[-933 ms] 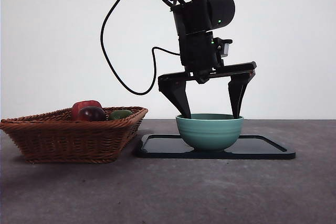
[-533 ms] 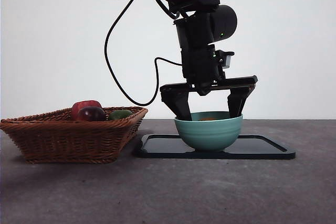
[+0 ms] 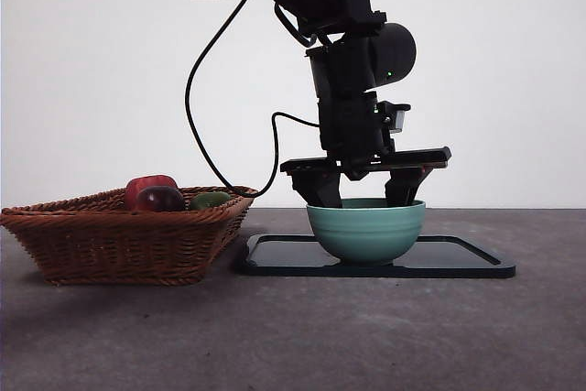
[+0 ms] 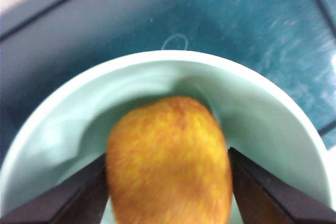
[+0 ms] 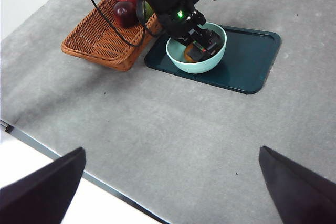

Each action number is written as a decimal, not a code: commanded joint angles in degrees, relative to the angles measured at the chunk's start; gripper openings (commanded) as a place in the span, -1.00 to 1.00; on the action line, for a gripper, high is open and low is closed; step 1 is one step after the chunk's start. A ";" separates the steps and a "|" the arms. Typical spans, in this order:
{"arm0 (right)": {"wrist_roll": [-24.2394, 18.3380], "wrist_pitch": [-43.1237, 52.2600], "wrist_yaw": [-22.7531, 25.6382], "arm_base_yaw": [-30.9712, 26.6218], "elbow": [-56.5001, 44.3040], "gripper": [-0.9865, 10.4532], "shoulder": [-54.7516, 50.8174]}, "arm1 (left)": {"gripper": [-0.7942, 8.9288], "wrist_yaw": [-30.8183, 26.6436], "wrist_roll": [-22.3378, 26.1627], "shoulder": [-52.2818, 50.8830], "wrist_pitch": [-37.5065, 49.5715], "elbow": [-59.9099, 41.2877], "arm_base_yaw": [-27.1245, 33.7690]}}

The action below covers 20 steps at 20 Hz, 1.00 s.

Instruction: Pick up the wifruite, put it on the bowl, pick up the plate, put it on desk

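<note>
A: Left end effector (image 4: 169,182) down inside the bowl (image 3: 366,229), jaws closing on the wifruite (image 4: 169,161), one jaw each side. Fruit low in the bowl, close to the inner wall; touching the bottom or not, cannot tell.

B: Right end effector (image 5: 168,182)?

A: Parked high over the table (image 5: 157,129), jaws wide apart, holding nothing.

B: Bowl location?

A: Sitting on the dark teal plate (image 3: 458,263), just beside the wicker basket (image 3: 119,235). Red fruit (image 3: 146,188), dark purple fruit (image 3: 161,198) and green fruit (image 3: 211,200) in the basket.

B: Handling notes?

A: Fruit looks firm, round, light, skin slightly rough; likely to roll once let go, bowl wall should stop it. Grip across the widest part, as now. Glazed bowl probably slick and breakable, so no jaw knocks on the rim.

B: Plate step?

A: Not yet done. Plate flat, stiff, thin raised rim, loaded with the bowl. Best hold probably the rim at a short edge, well apart from the bowl, kept level or the bowl slides.
</note>
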 commanded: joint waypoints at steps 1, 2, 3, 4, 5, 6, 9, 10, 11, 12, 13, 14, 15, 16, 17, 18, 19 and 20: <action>0.57 0.39 -0.09 0.35 0.50 0.13 0.09 | -0.29 -0.13 0.48 1.90 0.09 1.99 -0.57; 0.57 0.39 -0.09 0.35 0.50 0.13 0.09 | -0.29 -0.13 0.48 1.90 -0.52 2.49 -0.26; 0.57 0.39 -0.09 0.35 0.50 0.13 0.09 | -0.29 -0.13 0.48 1.90 -0.68 2.78 -0.15; 0.55 0.39 -0.09 0.35 0.50 0.13 0.09 | -0.29 -0.13 0.48 1.90 -0.83 3.17 -0.15; 0.57 0.42 -0.07 0.35 0.50 0.13 0.09 | -0.29 -0.13 0.50 1.90 -1.86 4.35 0.02; 0.55 0.42 -0.09 0.35 0.50 0.13 0.09 | -0.29 -0.13 0.76 1.90 -2.73 5.66 0.15; 0.57 0.42 -0.09 0.35 0.50 0.13 0.09 | -0.28 -0.11 1.55 1.90 -6.54 11.72 0.22; 0.57 0.42 -0.09 0.35 0.50 0.13 0.09 | -0.28 -0.13 1.60 1.90 -8.24 13.84 0.22; 0.57 0.44 -0.09 0.35 0.50 0.13 0.09 | -0.28 -0.13 1.62 1.90 -10.56 16.41 0.22; 0.57 0.44 -0.09 0.35 0.50 0.13 0.09 | -0.28 -0.13 1.55 1.90 -13.40 19.15 0.22; 0.57 0.44 -0.09 0.35 0.50 0.13 0.09 | -0.28 -0.11 1.36 1.90 -16.57 21.77 0.20; 0.57 0.44 -0.09 0.35 0.50 0.13 0.09 | -0.28 -0.11 1.01 1.90 -19.67 24.55 0.11; 0.57 0.44 -0.07 0.35 0.50 0.13 0.09 | -0.28 -0.11 1.09 1.90 -22.73 27.36 -0.17; 0.57 0.44 -0.09 0.35 0.50 0.13 0.09 | -0.28 -0.11 1.11 1.90 -24.52 29.29 -0.39; 0.57 0.39 -0.09 0.35 0.50 0.13 0.09 | -0.28 0.15 1.09 1.64 -24.96 30.64 -0.77; 0.59 0.42 -0.11 0.35 0.50 0.13 0.09 | -0.28 0.59 0.98 0.66 -25.05 30.97 -0.83; 0.70 0.39 -0.13 0.35 0.50 0.13 0.09 | -0.28 0.68 0.68 -0.22 -25.18 30.97 -1.07; 1.09 0.39 -0.11 0.35 0.50 0.13 0.09 | -0.28 0.68 0.72 -0.83 -25.64 30.95 -1.64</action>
